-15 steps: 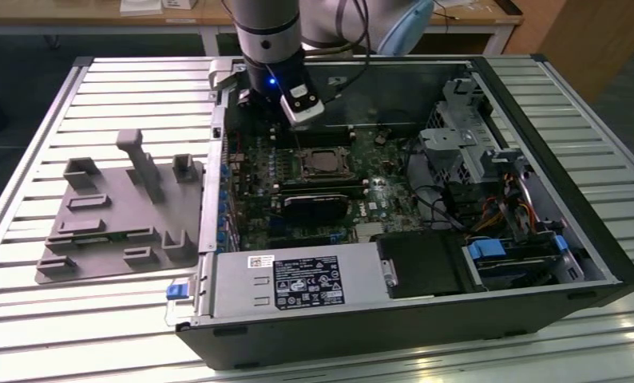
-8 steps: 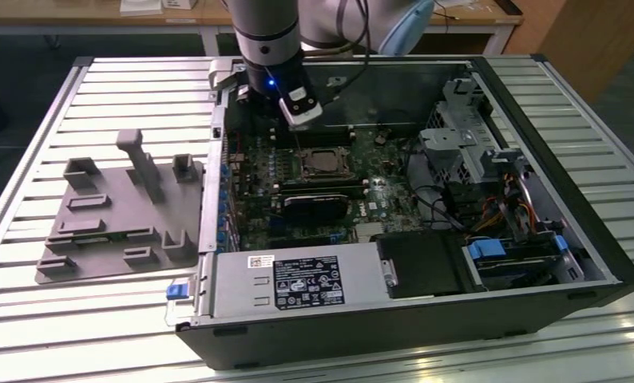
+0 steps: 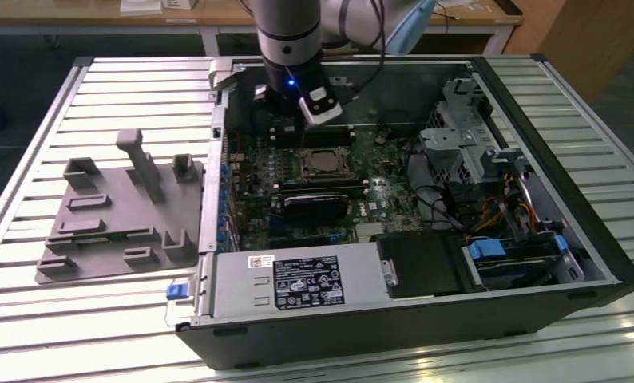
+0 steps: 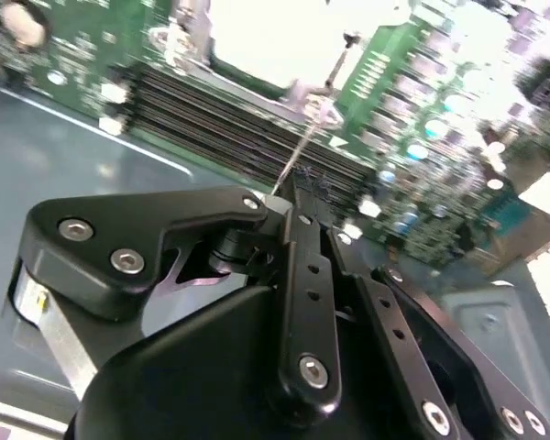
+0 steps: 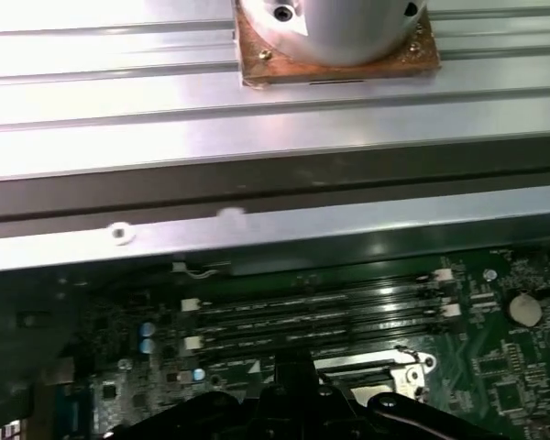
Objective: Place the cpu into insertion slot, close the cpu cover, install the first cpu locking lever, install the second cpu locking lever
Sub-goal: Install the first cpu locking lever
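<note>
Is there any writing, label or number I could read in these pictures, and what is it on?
Black sticker on the grey power supply box: print too small to read.
White sticker beside it: too small to read.
Markings on the circuit board, in both wrist views: blurred.
No text is readable.

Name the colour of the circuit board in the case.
The circuit board is green, clearest in the exterior view.
</note>
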Available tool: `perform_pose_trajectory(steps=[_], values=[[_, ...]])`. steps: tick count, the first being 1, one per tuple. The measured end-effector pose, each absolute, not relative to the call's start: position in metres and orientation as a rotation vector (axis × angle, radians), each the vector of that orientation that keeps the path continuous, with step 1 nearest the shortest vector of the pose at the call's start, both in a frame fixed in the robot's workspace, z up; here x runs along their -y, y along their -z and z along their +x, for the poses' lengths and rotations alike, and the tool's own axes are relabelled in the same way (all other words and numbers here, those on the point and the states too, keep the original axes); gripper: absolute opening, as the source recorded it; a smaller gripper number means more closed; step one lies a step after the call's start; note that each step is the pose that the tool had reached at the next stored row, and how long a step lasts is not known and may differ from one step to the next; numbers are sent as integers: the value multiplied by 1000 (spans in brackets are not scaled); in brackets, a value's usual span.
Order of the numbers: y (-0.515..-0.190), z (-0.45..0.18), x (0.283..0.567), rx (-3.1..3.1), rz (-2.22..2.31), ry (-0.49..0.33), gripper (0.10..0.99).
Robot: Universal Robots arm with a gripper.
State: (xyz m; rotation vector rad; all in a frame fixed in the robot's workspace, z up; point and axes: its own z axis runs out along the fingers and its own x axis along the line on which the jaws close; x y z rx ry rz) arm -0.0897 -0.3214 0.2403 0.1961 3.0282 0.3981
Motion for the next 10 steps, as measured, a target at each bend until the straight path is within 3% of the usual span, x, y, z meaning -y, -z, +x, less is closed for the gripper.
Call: perform_pose_trajectory(steps=[10], values=[[-238, -69, 321, -3020, 193, -388, 102]])
